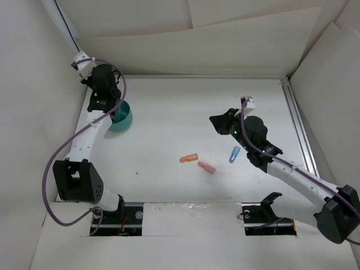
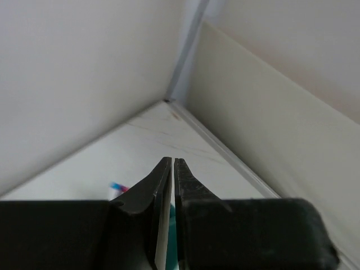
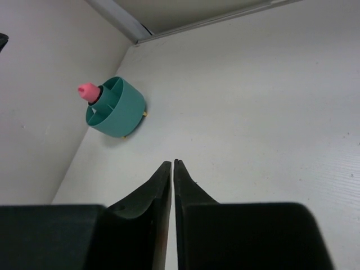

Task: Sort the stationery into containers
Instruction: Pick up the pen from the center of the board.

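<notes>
The teal cup (image 1: 125, 119) stands at the far left, with inner dividers showing in the right wrist view (image 3: 119, 112). A pink-tipped piece (image 3: 87, 90) sticks up out of one compartment. My left gripper (image 1: 94, 76) hangs over the cup's rim, jaws shut (image 2: 172, 161); teal and a thin pale strip show in the slit between them. A blurred blue and red pen end (image 2: 118, 185) shows beside its fingers. An orange piece (image 1: 189, 158), a pink piece (image 1: 206, 167) and a light-blue piece (image 1: 234, 154) lie mid-table. My right gripper (image 1: 214, 120) is shut and empty (image 3: 172, 162) above the table, pointing towards the cup.
White walls close in the table on the left, back and right. A metal rail (image 1: 298, 129) runs along the right side and a strip (image 1: 202, 75) along the back. The arm bases (image 1: 79, 180) sit at the near edge.
</notes>
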